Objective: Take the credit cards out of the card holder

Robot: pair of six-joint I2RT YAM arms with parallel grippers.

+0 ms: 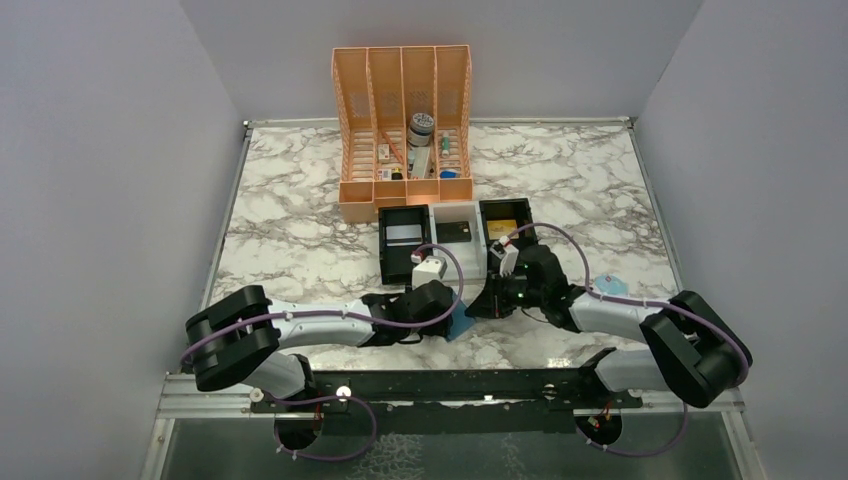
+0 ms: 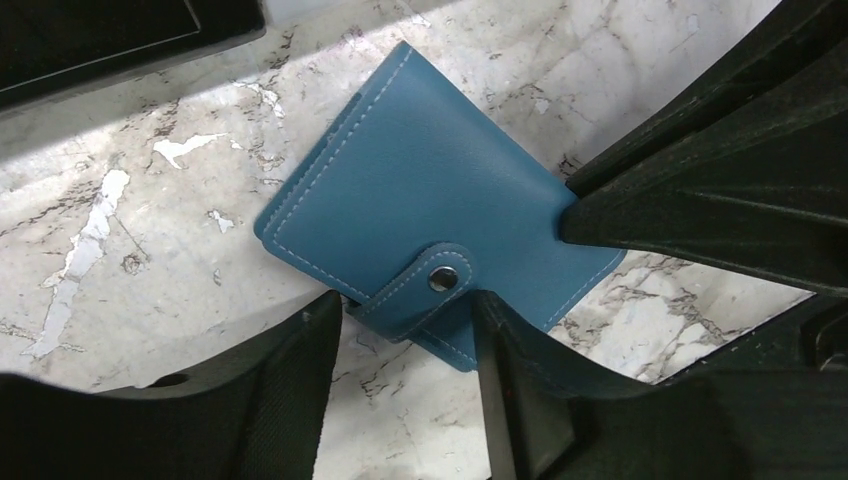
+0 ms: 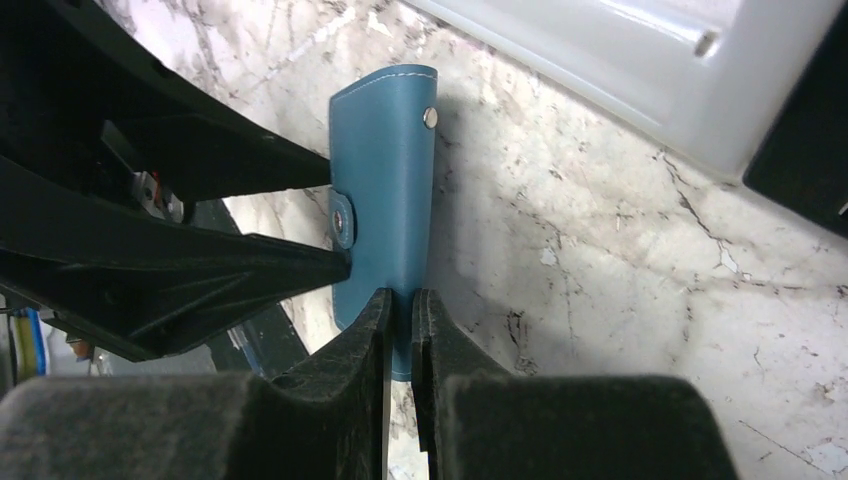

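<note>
Top view: both arms meet low at the middle of the marble bench, covering all but one blue corner of the holder, which sits near the front edge, just in front of a black-and-white three-bay tray. Only this view shows a gold-tan card in the tray's right bay, an orange slotted rack behind the tray, and a pale blue packet well off to the right. Left wrist view: the holder is folded shut; it is smooth mid-blue leather-like material with pale stitching along the edges and rounded corners. Its tab is fastened by a round metal snap. The left fingers stand apart, one on each side of the tab, gripping nothing. Right wrist view: the right fingers are pinched onto the holder's thin edge, with only a sliver of blue between them. A second stud shows near the far corner. Whether the holder lies flat or is tipped up cannot be settled. Bare veined marble shows right of the holder; the tray wall is near beyond it.
</note>
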